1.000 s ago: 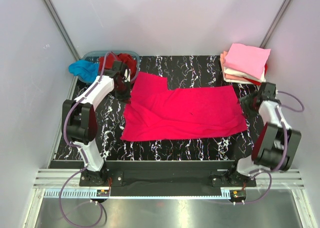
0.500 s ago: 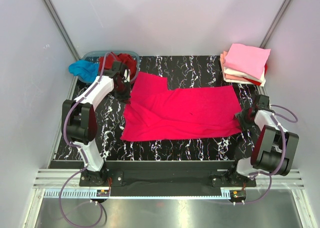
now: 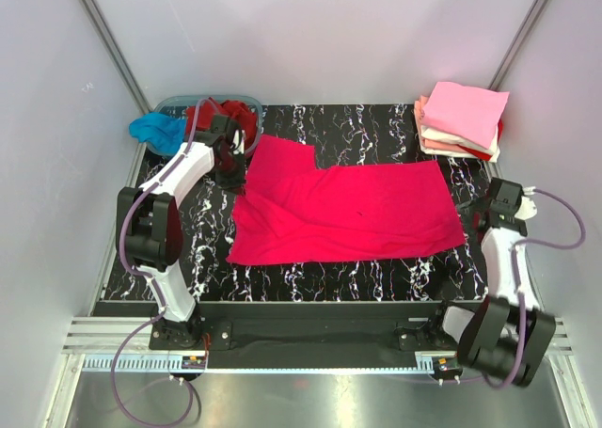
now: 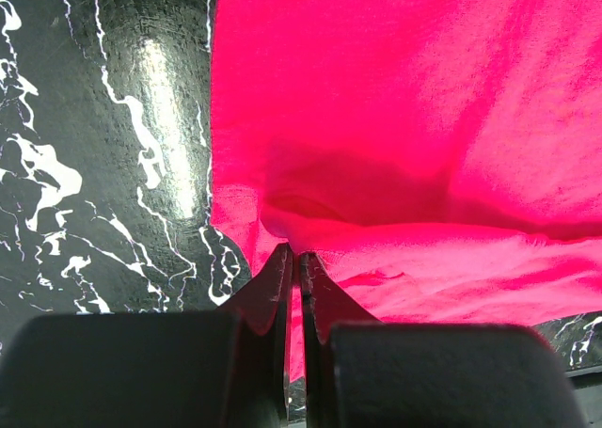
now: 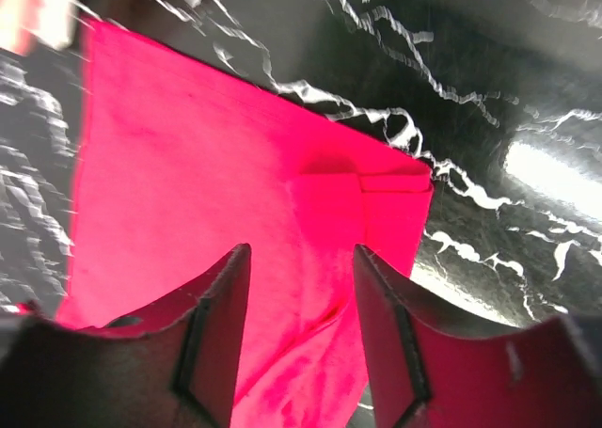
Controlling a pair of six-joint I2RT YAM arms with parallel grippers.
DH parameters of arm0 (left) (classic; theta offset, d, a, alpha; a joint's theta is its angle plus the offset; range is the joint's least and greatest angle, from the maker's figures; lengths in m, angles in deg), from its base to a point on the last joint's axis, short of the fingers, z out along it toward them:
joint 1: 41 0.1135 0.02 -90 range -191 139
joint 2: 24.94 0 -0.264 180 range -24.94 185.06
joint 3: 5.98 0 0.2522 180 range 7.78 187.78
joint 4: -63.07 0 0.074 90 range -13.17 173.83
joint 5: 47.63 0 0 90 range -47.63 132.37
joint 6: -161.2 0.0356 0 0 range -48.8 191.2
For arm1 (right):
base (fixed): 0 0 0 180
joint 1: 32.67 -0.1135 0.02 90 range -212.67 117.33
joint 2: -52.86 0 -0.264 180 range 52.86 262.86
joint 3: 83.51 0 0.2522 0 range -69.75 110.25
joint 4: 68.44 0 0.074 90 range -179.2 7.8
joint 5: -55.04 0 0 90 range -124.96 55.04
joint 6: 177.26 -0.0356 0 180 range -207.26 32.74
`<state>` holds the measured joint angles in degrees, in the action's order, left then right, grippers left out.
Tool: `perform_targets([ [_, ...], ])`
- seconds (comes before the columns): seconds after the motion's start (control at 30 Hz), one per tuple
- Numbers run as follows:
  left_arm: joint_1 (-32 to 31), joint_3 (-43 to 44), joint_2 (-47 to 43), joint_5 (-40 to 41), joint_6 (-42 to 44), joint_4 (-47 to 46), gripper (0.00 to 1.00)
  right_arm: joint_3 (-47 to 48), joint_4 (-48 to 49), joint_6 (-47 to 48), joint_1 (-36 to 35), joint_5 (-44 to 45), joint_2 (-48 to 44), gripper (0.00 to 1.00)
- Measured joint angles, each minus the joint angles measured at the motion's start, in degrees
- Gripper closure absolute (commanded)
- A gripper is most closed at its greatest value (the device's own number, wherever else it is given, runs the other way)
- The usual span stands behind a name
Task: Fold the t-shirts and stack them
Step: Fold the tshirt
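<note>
Me: T-shirt (image 3: pixel 348 212) lies spread mid-frame; my left gripper (image 4: pixel 294 255) pinches its upper-left edge, right gripper (image 5: pixel 301 251) half-open, empty, at the right corner
Mate: Risk?
Me: Catching one layer; fold skews

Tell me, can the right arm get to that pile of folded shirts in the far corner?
Probably yes: the stack of folded t-shirts lies just beyond the right hand, on its own side, and nothing stands between them.

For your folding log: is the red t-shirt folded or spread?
Mostly spread: red t-shirt lies flat across the table, much wider than the folded stack.
</note>
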<state>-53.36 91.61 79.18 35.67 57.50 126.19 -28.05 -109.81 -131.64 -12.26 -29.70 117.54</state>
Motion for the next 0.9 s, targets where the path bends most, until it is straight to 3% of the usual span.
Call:
perform_targets([
  [0.17,0.0,0.0,0.0,0.0,0.0,0.0,1.0,-4.0,0.5,-0.5,0.0,1.4,-8.0,0.53],
  [0.5,0.0,-0.6,0.0,-0.2,0.0,-0.3,1.0,-5.2,2.4,-1.7,0.0,-1.9,9.9,0.58],
  [0.9,0.0,-0.8,0.4,-0.3,0.0,-0.6,1.0,-5.1,9.2,-2.6,0.0,-4.4,13.9,0.61],
])
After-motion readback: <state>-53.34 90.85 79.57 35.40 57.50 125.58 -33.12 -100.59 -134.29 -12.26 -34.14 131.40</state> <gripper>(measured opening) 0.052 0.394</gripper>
